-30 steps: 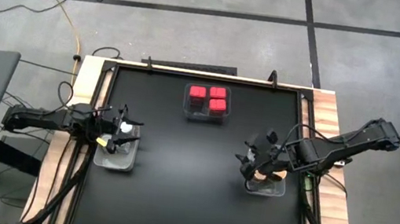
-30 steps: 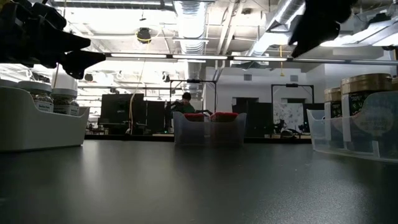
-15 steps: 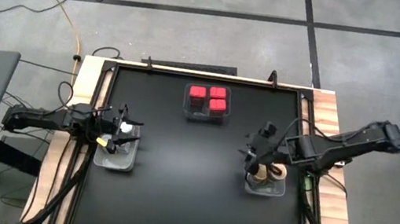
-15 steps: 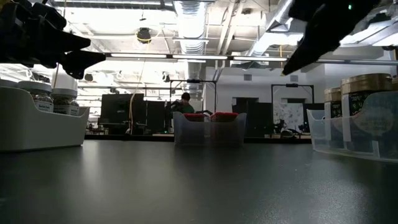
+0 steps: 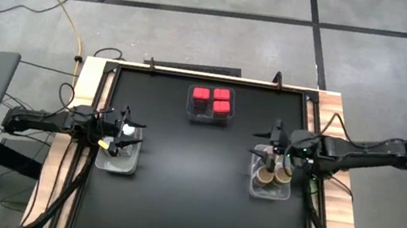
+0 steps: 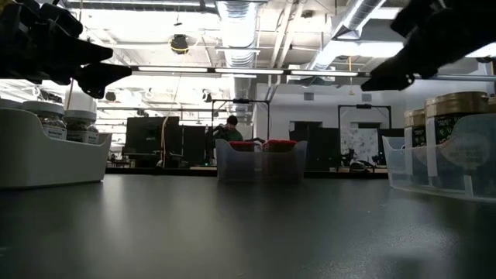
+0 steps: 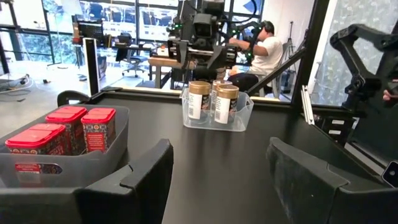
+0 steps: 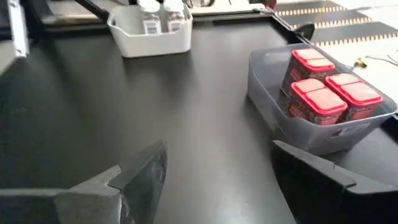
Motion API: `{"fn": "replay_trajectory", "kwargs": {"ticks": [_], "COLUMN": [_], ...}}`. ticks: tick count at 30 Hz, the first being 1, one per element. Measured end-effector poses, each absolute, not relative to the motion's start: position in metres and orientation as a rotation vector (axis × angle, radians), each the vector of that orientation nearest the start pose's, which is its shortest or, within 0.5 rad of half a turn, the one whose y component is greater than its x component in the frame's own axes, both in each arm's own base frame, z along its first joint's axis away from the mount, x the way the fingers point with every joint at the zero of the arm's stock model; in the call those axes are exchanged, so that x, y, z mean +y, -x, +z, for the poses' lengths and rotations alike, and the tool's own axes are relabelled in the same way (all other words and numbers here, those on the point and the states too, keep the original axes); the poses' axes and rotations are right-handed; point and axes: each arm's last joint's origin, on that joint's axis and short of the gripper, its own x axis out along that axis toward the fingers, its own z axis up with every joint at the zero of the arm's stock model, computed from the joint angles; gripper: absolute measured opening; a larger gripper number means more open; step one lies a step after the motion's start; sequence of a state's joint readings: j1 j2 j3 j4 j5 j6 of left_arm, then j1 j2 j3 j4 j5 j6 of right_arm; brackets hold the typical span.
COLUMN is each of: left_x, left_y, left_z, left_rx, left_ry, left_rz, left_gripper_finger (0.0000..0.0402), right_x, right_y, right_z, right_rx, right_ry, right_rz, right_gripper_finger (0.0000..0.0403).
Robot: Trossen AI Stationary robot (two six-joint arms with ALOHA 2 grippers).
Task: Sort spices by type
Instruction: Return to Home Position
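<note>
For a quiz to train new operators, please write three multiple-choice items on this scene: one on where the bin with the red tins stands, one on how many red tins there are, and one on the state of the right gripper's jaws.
1. In the high view, where on the table does the bin of red tins stand?
A. top middle
B. bottom left corner
C. bottom right corner

2. How many red tins does it hold?
A. one
B. three
C. six

3. How are the jaws of the right gripper?
A. shut on a red tin
B. shut, holding nothing
C. open, holding nothing

Key:
1 A: the high view shows it near the table's top edge, midway across.
2 B: three red tops show in the high view and the right wrist view.
3 C: the right wrist view shows a wide bare gap between them.
</note>
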State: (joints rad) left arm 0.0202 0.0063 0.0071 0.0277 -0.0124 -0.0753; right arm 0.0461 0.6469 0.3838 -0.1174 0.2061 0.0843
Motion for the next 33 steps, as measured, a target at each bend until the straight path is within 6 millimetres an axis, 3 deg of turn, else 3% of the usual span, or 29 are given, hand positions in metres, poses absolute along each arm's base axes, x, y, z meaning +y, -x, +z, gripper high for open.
{"fn": "replay_trajectory", "kwargs": {"ticks": [15, 22, 26, 33], "left_x": [0.002, 0.002, 0.002, 0.002], "left_y": [-0.098, -0.098, -0.098, -0.098], "left_z": [0.168, 0.168, 0.168, 0.168], "left_rx": [-0.029, -0.029, -0.029, -0.029], "left_ry": [0.075, 0.075, 0.075, 0.075], "left_rz": [0.032, 0.032, 0.032, 0.032], "left_gripper_finger": [0.0247, 0.0247, 0.0247, 0.0247], "right_x": [0.009, 0.004, -0.001, -0.002], "right_y": [-0.116, -0.108, -0.104, -0.101], "right_z": [0.174, 0.175, 0.16, 0.166], "right_rx": [-0.059, -0.074, 0.069, 0.005], "right_ry": [-0.125, -0.106, -0.135, -0.108], "right_rz": [-0.04, -0.012, -0.047, -0.044], "right_gripper_finger": [0.0313, 0.0313, 0.0313, 0.0313]}}
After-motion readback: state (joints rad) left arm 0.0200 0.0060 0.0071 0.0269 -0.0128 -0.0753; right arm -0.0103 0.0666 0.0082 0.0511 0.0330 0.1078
